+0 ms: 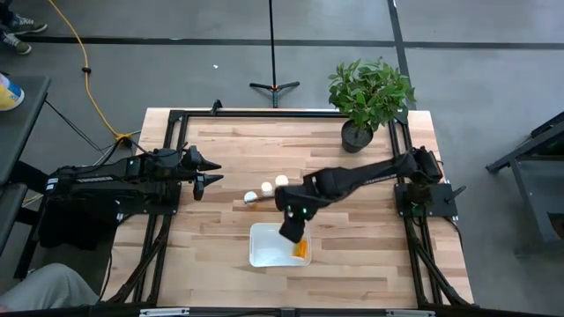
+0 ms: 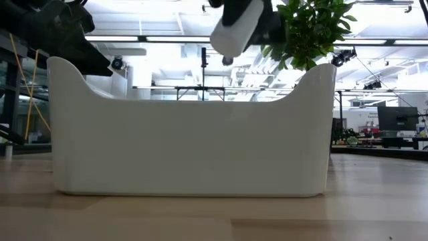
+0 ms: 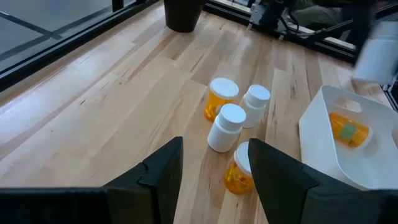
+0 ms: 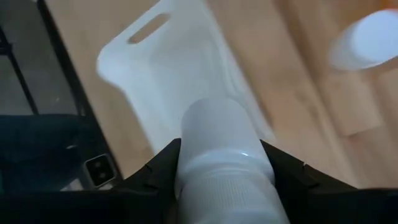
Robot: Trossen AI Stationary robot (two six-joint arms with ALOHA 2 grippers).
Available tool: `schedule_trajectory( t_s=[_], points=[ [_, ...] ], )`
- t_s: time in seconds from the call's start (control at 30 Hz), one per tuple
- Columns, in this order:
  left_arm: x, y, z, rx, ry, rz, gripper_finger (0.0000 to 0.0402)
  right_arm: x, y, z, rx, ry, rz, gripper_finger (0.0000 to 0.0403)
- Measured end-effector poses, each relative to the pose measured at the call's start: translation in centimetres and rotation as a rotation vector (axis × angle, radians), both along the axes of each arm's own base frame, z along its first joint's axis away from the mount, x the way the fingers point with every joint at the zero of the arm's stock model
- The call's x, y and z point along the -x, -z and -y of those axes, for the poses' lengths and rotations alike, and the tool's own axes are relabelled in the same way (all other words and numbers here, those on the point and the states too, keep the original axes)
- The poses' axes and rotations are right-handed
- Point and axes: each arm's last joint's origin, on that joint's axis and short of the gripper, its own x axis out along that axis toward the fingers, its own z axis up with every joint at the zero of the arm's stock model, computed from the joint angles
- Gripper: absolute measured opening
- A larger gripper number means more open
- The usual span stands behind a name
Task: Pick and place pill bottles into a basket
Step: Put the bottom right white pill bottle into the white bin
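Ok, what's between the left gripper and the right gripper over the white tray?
A cluster of small white-capped pill bottles on the light wooden table, shown in the high and left wrist views. The left gripper is open; the right gripper holds a white bottle.

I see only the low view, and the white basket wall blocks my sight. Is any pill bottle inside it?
Observer: Yes. One orange pill bottle lies on its side in the basket.
Operator: What is the white thing above the basket?
Observer: It is a white bottle, clamped in the right gripper over the basket.
Operator: How many are on the table?
Observer: Four bottles sit clustered on the wood, in front of the open left gripper.
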Motion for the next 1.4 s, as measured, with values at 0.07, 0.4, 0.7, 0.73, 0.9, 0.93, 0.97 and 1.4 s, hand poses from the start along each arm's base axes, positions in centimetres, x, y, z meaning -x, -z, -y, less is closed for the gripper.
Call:
schedule_trajectory(
  t_s=[0.07,0.4,0.7,0.73,0.9,0.93,0.97,1.4],
  points=[
    [0.0,0.0,0.0,0.0,0.0,-0.001,0.0216,0.1,0.0,-0.9,-0.007,0.006,0.006,0.0162],
    [0.0,0.0,0.0,0.015,-0.008,0.007,0.0216,-1.5,3.5,-3.8,-0.022,-0.008,-0.026,0.0161],
    [0.0,0.0,0.0,0.026,-0.012,0.006,0.0216,-2.4,7.3,-3.2,-0.014,-0.01,-0.157,0.0161],
    [0.0,0.0,0.0,0.026,-0.012,0.006,0.0216,-2.5,7.6,-3.0,-0.015,-0.011,-0.166,0.0161],
    [0.0,0.0,0.0,0.026,-0.012,0.006,0.0216,-2.6,7.8,-2.2,-0.013,-0.019,-0.185,0.0161],
    [0.0,0.0,0.0,0.026,-0.012,0.006,0.0216,-2.6,7.9,-2.1,-0.015,-0.021,-0.187,0.0161],
    [0.0,0.0,0.0,0.026,-0.012,0.007,0.0216,-2.7,7.9,-2.0,-0.017,-0.024,-0.184,0.0161],
    [0.0,0.0,0.0,0.026,-0.012,0.006,0.0216,-3.1,7.7,-1.6,-0.015,-0.086,-0.13,0.0247]
  ],
)
